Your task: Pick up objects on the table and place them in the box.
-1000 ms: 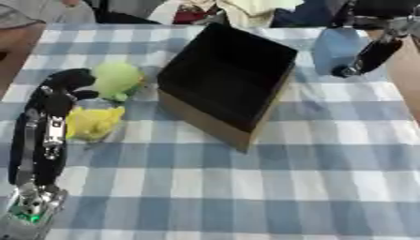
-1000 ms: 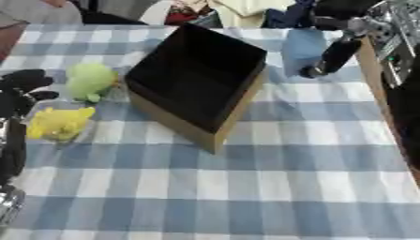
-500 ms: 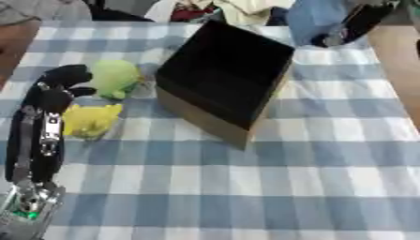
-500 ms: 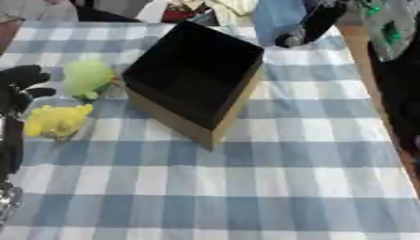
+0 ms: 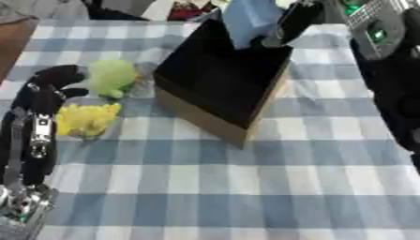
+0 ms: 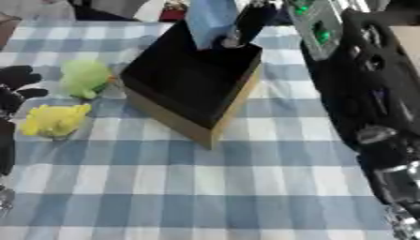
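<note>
Blue-and-white checked cloth (image 5: 246, 187) over the worktop. Box (image 5: 215, 84) black inside, tan cardboard outside. Light blue object (image 5: 249, 18) in the black right hand (image 5: 287, 26). Pale green soft toy (image 5: 111, 77), bright yellow soft toy (image 5: 82, 119). Left hand (image 5: 49, 82) black, arm with silver joints.

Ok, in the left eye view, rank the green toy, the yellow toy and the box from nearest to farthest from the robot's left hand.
1. Green toy: just right of the left hand, close beside its fingers.
2. Yellow toy: below the hand, beside the forearm; nearly as close, so the top two are hard to separate.
3. Box: clearly farthest, toward the table's middle, right of both toys.
</note>
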Robot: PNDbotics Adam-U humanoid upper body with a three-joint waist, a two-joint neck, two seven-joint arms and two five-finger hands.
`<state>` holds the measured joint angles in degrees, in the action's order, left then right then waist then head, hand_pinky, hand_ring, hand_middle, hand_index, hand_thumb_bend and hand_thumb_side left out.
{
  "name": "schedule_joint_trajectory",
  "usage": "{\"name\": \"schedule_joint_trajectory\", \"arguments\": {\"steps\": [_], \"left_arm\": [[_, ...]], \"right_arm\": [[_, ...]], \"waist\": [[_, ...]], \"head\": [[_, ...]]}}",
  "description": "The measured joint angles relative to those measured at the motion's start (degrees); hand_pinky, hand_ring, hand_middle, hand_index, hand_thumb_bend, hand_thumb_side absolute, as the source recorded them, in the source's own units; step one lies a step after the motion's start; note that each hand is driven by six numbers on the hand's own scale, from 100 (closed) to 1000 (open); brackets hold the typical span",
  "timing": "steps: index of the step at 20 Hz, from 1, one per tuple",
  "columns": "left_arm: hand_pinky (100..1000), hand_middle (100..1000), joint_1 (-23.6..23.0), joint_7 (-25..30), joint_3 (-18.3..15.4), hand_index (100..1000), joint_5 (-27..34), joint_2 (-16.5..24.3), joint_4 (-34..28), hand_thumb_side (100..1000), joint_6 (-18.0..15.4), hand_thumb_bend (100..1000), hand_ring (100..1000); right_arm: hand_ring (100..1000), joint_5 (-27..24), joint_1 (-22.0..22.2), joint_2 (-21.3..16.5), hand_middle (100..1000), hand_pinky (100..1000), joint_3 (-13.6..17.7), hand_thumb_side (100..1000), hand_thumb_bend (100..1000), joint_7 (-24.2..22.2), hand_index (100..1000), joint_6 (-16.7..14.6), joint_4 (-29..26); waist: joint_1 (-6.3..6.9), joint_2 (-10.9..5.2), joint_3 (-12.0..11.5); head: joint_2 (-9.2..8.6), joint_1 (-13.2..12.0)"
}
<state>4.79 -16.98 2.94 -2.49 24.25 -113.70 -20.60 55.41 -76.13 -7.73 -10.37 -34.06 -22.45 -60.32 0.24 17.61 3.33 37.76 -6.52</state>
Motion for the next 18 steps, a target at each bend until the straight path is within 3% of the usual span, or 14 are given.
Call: {"name": "schedule_joint_trajectory", "arguments": {"steps": [13,18], "left_arm": [[701,745,0.58,0.33,0.02,797,0.02,0.0,0.0,835,-0.26,100,780],[701,745,0.61,0.47,0.02,798,0.04,0.0,0.0,836,-0.26,100,780]], "right_arm": [[821,7.35,0.98,4.46,457,805,-1.32,183,100,1.22,557,-0.16,6.13],[828,11.96,1.77,5.11,462,811,-0.94,182,100,4.2,567,1.58,7.72]], "waist": [[-0.08,0.44,-0.65],[-0.04,0.45,-0.87]], "head": [[-0.02,0.81],[-0.11,0.85]]}}
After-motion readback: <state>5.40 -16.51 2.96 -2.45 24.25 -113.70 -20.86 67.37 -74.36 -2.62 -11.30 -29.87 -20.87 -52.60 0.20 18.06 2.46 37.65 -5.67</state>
